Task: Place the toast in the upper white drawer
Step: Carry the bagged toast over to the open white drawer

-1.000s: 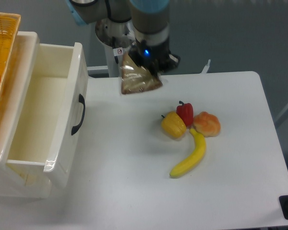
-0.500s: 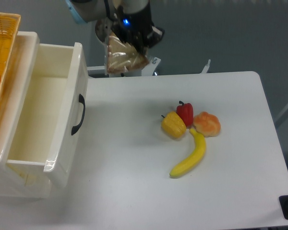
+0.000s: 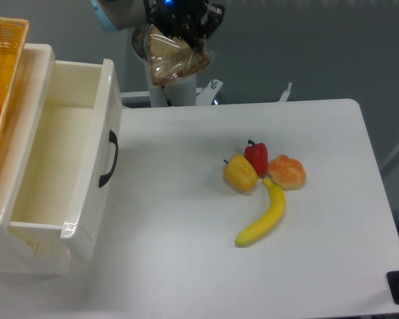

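At far left sat the orange wicker basket (image 3: pixel 0 73), on top of the cabinet; just right of it the upper white drawer (image 3: pixel 86 199) stood pulled out and open, cavity bare, black handle (image 3: pixel 109 158) on its front face toward the bench (image 3: pixel 186 266). Up and right of the drawer, at the top edge of view, the gripper (image 3: pixel 179 23) hung high over the back edge of the bench, jaws clamped on the toast (image 3: pixel 173 61). The jaw tips were mostly hidden by the wrist housing and the frame edge, but the slice hung from them clear of any surface, so judged gripped. The toast dangled below the jaws, off the bench, tilted, its broad face toward the camera, longer edge running roughly left to right. Key relation: the drawer opening lay to the left of and lower than the toast, with the drawer's front wall between them, so the carry likely needs to go left over that wall before lowering. Toast looked brown with a darker crust rim, wrapped in crinkly clear plastic catching glare. Further right on the bench, well apart from the toast: yellow pepper (image 3: pixel 240 173), red pepper (image 3: pixel 256 157), banana (image 3: pixel 265 216), orange-tan bun (image 3: pixel 287 171), clustered and touching.
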{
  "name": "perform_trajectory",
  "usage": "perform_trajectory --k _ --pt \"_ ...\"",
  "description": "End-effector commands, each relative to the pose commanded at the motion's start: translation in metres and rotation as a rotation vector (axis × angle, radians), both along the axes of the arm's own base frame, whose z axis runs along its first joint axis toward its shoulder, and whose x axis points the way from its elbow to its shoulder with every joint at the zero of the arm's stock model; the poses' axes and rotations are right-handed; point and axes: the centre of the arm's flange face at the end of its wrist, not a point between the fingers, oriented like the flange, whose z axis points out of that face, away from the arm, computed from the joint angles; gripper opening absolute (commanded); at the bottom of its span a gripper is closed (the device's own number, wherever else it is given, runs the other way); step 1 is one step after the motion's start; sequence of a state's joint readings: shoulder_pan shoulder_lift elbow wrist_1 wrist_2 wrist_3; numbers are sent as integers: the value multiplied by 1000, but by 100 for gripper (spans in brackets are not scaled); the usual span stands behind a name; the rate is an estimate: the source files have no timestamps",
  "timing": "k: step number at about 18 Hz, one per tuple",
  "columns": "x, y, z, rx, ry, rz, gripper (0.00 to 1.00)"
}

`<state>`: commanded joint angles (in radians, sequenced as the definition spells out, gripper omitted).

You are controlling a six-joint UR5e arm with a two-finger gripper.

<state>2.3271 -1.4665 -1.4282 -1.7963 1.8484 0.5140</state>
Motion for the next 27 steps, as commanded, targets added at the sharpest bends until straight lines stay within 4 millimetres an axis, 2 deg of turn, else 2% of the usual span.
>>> perform_trajectory --k 5,11,13,24,27 --pt "16 19 -11 -9 -13 -28 3" --pt "30 64 -32 -21 -1 -114 3" --pt "41 73 -36 -40 9 -145 3" --pt "53 101 -50 -39 14 -170 4" --pt "56 109 -44 -17 28 -174 4"
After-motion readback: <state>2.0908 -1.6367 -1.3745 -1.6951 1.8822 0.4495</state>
